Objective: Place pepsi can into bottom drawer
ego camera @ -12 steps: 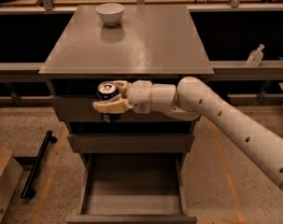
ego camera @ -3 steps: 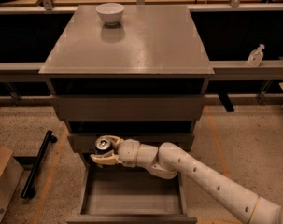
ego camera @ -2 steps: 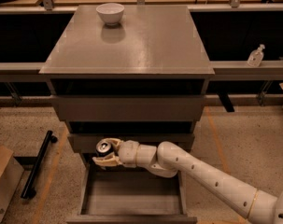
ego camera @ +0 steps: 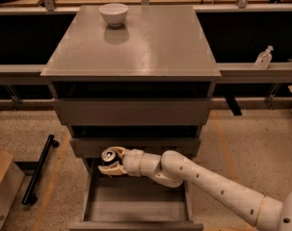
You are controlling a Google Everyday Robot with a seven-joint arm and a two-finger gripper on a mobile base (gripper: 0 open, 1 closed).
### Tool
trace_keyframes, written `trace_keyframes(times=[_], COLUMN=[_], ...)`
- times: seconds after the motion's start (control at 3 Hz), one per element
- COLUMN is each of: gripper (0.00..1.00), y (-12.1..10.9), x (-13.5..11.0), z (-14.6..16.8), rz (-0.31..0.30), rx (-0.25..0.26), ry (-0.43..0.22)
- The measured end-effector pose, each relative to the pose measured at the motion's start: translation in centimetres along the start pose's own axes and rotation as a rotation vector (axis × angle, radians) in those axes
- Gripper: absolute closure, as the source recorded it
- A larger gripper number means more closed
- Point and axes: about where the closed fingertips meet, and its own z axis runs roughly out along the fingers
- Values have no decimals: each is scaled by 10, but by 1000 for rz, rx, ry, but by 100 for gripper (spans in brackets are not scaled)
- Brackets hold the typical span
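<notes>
The bottom drawer [ego camera: 136, 203] is pulled open below the grey-brown cabinet, and its tray shows bare. My gripper [ego camera: 111, 161] is at the drawer's back left, just above the tray and in front of the middle drawer's front. It is shut on the pepsi can [ego camera: 108, 155], whose silver top faces up and toward the camera. My white arm [ego camera: 208, 184] reaches in from the lower right across the open drawer.
A white bowl [ego camera: 113, 13] stands at the back of the cabinet top [ego camera: 136, 42]. A black bar [ego camera: 38, 170] lies on the floor at left, next to a cardboard box [ego camera: 2, 186]. A small clear bottle [ego camera: 263, 57] stands on the right ledge.
Over four seconds my gripper has come down with the can from the top drawer's height to the open bottom drawer. In the last second it has hardly moved.
</notes>
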Motion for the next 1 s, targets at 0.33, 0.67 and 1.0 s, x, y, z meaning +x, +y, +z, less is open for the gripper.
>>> trace_keyframes(times=[0.33, 0.67, 1.0], gripper=[100, 100, 100], y=[3, 3, 3], x=[0, 5, 36], z=[0, 9, 23], rz=[4, 29, 73], rx=[-23, -52, -79], ry=[-4, -83, -168])
